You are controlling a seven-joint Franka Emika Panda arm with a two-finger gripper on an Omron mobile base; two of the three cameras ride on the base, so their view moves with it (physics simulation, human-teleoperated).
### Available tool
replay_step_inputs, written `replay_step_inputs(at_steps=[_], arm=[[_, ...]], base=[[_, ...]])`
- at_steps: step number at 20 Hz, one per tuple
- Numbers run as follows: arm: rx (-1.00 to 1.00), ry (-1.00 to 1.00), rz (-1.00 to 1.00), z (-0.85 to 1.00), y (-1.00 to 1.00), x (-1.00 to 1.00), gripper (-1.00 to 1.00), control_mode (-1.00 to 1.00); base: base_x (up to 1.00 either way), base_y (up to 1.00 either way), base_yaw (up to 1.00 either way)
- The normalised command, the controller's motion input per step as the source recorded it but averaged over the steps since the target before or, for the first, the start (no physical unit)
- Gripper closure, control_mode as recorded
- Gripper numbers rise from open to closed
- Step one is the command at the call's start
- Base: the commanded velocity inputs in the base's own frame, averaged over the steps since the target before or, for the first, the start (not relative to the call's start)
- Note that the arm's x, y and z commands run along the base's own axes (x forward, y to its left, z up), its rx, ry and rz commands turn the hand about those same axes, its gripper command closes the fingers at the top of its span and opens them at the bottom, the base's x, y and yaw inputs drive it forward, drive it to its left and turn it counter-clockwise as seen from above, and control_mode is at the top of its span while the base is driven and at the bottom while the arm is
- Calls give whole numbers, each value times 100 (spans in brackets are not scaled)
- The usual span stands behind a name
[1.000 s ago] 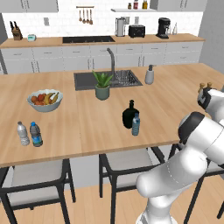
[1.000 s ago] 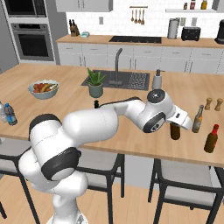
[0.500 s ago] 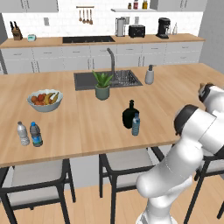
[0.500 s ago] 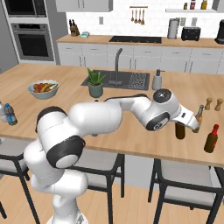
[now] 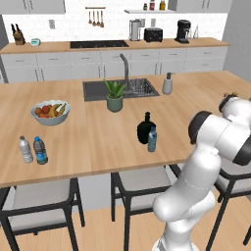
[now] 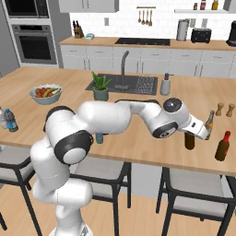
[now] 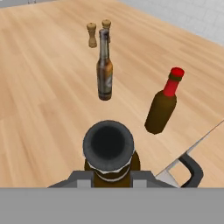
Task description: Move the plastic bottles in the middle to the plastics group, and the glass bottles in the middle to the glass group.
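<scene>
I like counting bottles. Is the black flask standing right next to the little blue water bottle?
Yes, the black flask stands right beside the blue water bottle on the counter.

Claw [image 7: 109, 183] fingertips hidden behind the brown bottle [image 7: 109, 148] neck.

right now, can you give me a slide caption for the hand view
Gripper shut on the brown beer bottle, seen from above, beside the tall glass bottle and a red-capped bottle.

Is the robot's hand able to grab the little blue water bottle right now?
Probably not yet. The gripper is shut on the brown beer bottle, far right, while the water bottle stands mid-counter beside the black flask.
</scene>
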Motion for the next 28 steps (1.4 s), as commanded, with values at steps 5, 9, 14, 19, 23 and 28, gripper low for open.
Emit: replay_step_inputs(at_steps=[5,9,14,19,23,28], arm=[[0,0,0,-42,-4,12,100,-100],[0,0,0,-21,-19,6,100,-100],[0,0,0,-9,-22,3,100,-100],[2,0,0,0,-21,27,100,-100],[1,0,0,0,-15,33,100,-100],[0,0,0,-3,-18,22,100,-100]], base=[[0,0,0],[0,0,0],[0,0,0],[0,0,0],[0,0,0],[0,0,0]])
